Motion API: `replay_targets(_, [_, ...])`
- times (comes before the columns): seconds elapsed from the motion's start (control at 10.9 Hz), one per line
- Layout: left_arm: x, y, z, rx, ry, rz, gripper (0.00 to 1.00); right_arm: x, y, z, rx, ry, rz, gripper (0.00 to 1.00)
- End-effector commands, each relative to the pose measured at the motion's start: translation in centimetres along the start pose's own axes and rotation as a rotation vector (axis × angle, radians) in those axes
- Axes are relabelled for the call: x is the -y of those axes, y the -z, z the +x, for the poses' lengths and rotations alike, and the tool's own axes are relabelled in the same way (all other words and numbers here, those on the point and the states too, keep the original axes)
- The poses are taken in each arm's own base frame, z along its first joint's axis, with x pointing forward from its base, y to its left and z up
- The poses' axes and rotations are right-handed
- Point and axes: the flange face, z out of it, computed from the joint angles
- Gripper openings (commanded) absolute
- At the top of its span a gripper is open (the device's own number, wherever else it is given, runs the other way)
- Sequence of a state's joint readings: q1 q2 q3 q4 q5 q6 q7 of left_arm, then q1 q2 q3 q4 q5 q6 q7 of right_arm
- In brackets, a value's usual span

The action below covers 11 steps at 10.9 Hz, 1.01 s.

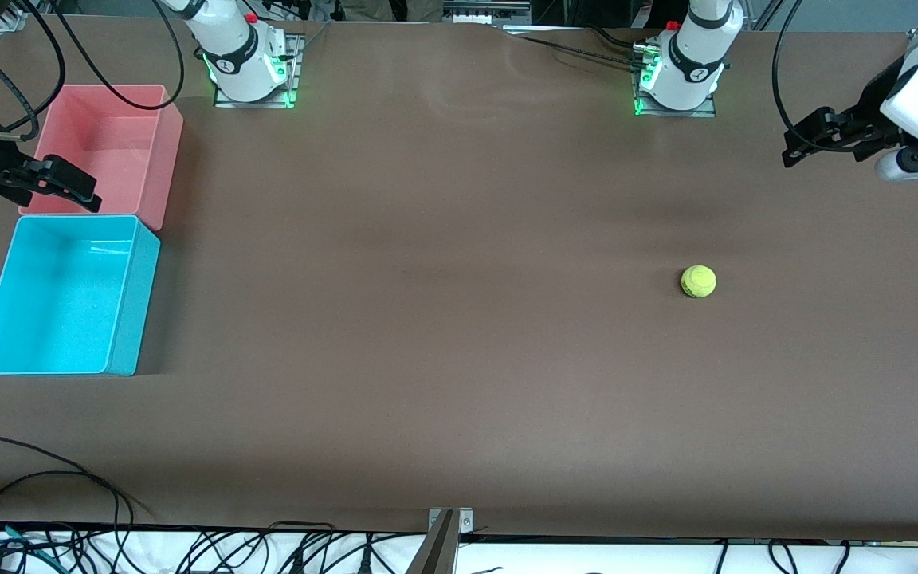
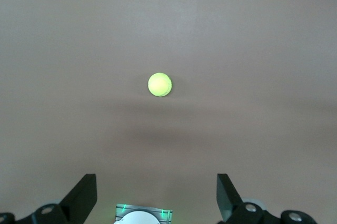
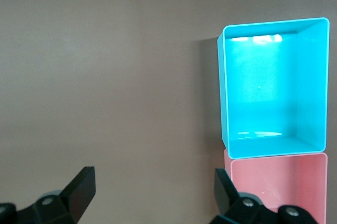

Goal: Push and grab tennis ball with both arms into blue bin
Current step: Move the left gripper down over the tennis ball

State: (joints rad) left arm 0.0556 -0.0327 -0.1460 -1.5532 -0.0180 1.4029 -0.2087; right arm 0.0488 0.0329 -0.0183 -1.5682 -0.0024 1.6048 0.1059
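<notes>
The tennis ball [image 1: 698,281], small and yellow-green, rests alone on the brown table toward the left arm's end; in the left wrist view the tennis ball [image 2: 159,84] lies well ahead of the fingers. My left gripper [image 1: 800,140] [image 2: 156,180] hangs open and empty, high over the table's end, apart from the ball. The blue bin [image 1: 137,307] [image 3: 221,92] stands empty at the right arm's end. My right gripper [image 1: 89,191] [image 3: 154,173] hovers open and empty up by the bins.
A pink bin [image 1: 170,159] [image 3: 279,184], also empty, touches the blue bin on the side farther from the front camera. Both arm bases [image 1: 250,72] [image 1: 678,80] glow green along the table's back edge. Black cables [image 1: 45,478] trail over the front edge.
</notes>
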Motion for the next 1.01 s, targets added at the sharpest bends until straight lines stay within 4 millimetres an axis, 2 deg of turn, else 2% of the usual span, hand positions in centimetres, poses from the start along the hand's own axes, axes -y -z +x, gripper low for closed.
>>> replay_targets(0.0, [0.0, -1.0, 0.6, 0.012, -0.005, 0.039, 1.0, -0.2, 0.3, -0.6, -0.013, 0.002, 0.003, 1.0])
replay_targets(0.18, [0.4, -3.2, 2.1, -0.039, 0.0, 0.039, 1.0, -0.1, 0.3, -0.6, -0.014, 0.003, 0.003, 1.0])
replay_targets(0.37, [0.2, -3.8, 2.2, -0.036, -0.007, 0.041, 1.0, -0.2, 0.2, -0.5, -0.013, 0.002, 0.003, 1.0])
replay_targets(0.46, [1.2, -4.5, 2.8, -0.033, -0.035, 0.037, 1.0, -0.2, 0.2, -0.5, -0.011, 0.002, 0.002, 1.0])
replay_targets(0.55, [1.6, -7.6, 3.8, -0.011, -0.097, 0.053, 1.0, -0.2, 0.3, -0.5, -0.014, 0.002, 0.003, 1.0])
replay_targets(0.92, [2.0, -10.8, 4.4, -0.029, -0.12, 0.075, 1.0, -0.2, 0.3, -0.5, -0.013, 0.002, 0.003, 1.0])
